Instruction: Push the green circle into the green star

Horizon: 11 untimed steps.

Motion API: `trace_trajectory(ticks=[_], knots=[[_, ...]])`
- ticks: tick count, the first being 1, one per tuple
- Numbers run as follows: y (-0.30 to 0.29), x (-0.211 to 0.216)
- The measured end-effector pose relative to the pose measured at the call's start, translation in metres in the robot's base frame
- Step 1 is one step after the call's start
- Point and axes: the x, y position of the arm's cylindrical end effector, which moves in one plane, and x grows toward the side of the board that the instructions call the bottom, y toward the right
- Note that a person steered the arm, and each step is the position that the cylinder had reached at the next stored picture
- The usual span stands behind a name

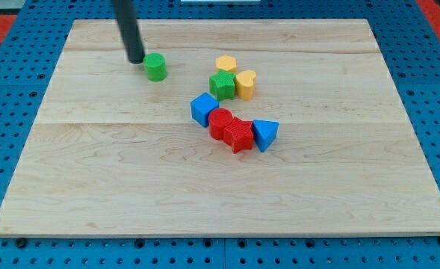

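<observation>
The green circle (155,66) is a small round green block on the wooden board (130,172), toward the view's upper left. My tip (135,60) stands just to the left of it, very close or touching. The green star (222,85) lies to the right of the circle, a clear gap apart, in a cluster with yellow blocks.
A yellow hexagon (226,64) sits above the green star and a yellow heart (245,84) on its right. Below lie a blue cube (203,109), a red circle (220,122), a red star (238,136) and a blue triangle (265,134). Blue pegboard surrounds the board.
</observation>
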Motion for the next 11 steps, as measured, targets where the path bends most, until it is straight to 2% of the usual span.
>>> trace_trajectory(ticks=[1,4,7,9,10,11], knots=[[0.046,0.01],[0.001,0.014],[0.036,0.045],[0.093,0.046],[0.1,0.046],[0.082,0.046]])
